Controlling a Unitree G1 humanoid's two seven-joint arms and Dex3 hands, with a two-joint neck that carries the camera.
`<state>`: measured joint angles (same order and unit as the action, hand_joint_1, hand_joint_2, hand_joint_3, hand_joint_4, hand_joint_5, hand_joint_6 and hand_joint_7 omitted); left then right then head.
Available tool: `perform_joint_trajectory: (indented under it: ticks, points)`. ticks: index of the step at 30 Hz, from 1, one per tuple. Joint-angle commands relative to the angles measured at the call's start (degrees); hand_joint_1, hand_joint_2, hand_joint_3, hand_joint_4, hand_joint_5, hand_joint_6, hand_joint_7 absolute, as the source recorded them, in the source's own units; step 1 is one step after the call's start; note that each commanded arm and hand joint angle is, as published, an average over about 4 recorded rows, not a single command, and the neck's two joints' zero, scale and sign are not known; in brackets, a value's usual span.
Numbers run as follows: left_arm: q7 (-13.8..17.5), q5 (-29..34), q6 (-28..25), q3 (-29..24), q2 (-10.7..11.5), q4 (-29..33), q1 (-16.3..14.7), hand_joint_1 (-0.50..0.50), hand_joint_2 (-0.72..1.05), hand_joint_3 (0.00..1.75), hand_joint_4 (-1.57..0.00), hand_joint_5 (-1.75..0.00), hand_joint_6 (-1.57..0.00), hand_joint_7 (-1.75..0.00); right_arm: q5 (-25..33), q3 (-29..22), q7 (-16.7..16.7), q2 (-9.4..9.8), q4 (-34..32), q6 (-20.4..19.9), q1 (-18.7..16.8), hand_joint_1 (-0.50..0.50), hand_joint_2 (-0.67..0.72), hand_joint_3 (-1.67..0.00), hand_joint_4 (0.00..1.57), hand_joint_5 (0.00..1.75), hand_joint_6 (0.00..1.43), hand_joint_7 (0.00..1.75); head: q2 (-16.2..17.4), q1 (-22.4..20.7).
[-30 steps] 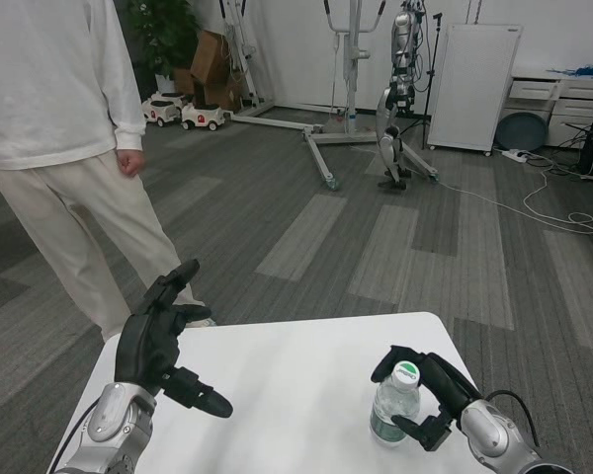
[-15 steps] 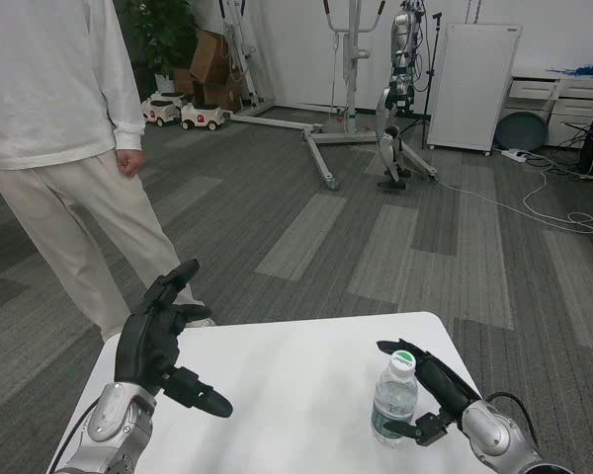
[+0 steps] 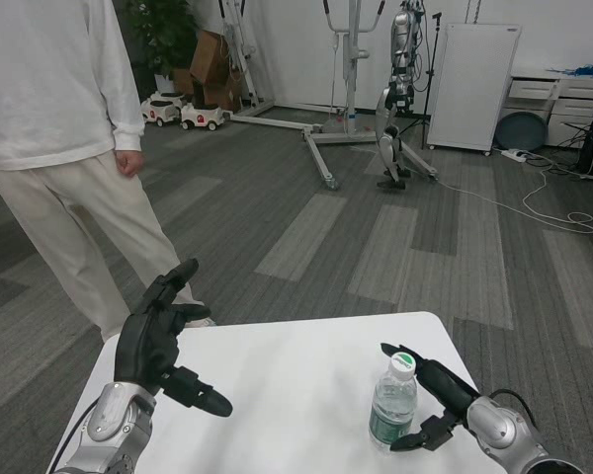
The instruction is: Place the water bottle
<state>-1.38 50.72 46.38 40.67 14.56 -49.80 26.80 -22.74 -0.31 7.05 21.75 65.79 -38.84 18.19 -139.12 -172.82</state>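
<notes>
Already we have the clear plastic water bottle (image 3: 392, 405) upright on the white table (image 3: 296, 375) at five o'clock, our right hand (image 3: 437, 405) spread, empty beside it, our left hand (image 3: 158, 341) open at eight o'clock; only withdrawing seems left.

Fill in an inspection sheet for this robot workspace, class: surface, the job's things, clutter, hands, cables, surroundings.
Surface: white table, rounded corners.
Job's things: water bottle upright near the table's right side, green cap on.
Clutter: nothing seen.
Hands: left hand raised over the table's left side, open, empty; right hand right beside the bottle, fingers spread, not gripping it.
Cables: white cable across the floor, far right.
Surroundings: person standing at the table's far left; humanoid robot hanging from a frame; white cabinet.
</notes>
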Motion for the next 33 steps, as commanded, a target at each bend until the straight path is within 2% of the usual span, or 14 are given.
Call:
perform_joint_trajectory:
  ticks: [1, 7, 10, 15, 20, 23, 33]
  points:
    - [-0.2, 0.1, 0.1, -0.5, 0.4, -0.4, -0.1, -0.5, -0.55, 0.09, 0.0, -1.75, 0.0, -0.4, 1.3, 0.0, 0.6, 0.4, -1.0, 1.0, 0.4, -0.46, -0.4, -0.32, 0.01, 0.0, 0.0, 0.0, 0.0, 0.0]
    - [-0.2, 0.1, 0.2, -0.5, 0.4, -0.4, -0.1, -0.5, -0.55, 0.09, 0.0, -1.75, 0.0, -0.37, 3.1, 0.0, 1.8, 0.9, -2.9, 2.2, -0.1, -0.46, -0.48, -0.48, 0.01, 0.0, 0.0, 0.0, 0.0, 0.0]
    - [-0.2, 0.1, 0.2, -0.6, 0.4, -0.4, -0.2, -0.5, -0.55, 0.09, 0.0, -1.75, 0.0, -0.4, 4.3, 0.0, 2.4, 1.19, -3.9, 2.5, -0.4, -0.46, -0.45, -0.48, 0.0, 0.0, 0.0, 0.0, 0.0, 0.0]
    - [-0.2, 0.1, 0.3, -0.6, 0.4, -0.4, -0.2, -0.5, -0.55, 0.09, 0.0, -1.75, 0.0, -0.42, 6.0, 0.0, 3.6, 1.49, -6.0, 3.7, -1.0, -0.46, -0.48, -0.48, 0.0, 0.0, 0.0, 0.0, 0.0, 0.0]
    - [-0.4, 0.2, 0.5, -0.6, 0.4, -0.4, -0.3, -0.5, -0.55, 0.09, 0.0, -1.75, 0.0, -0.37, 7.7, 0.0, 4.9, 2.07, -8.6, 5.0, -1.8, -0.46, -0.48, -0.48, 0.0, 0.0, 0.0, 0.0, 0.0, 0.0]
    - [-0.4, 0.2, 0.5, -0.6, 0.4, -0.4, -0.3, -0.5, -0.55, 0.09, 0.0, -1.75, 0.0, -0.42, 8.9, -0.1, 5.6, 2.5, -10.0, 5.7, -2.4, -0.46, -0.48, -0.48, 0.0, 0.0, 0.0, 0.0, 0.1, -0.1]
    - [-0.5, 0.3, 0.6, -0.6, 0.5, -0.4, -0.3, -0.5, -0.55, 0.09, 0.0, -1.75, 0.0, -0.37, 13.8, -0.4, 7.2, 4.48, -18.2, 8.4, -6.1, -0.46, -0.48, -0.48, 0.0, 0.0, 0.0, 0.0, 0.1, -0.1]
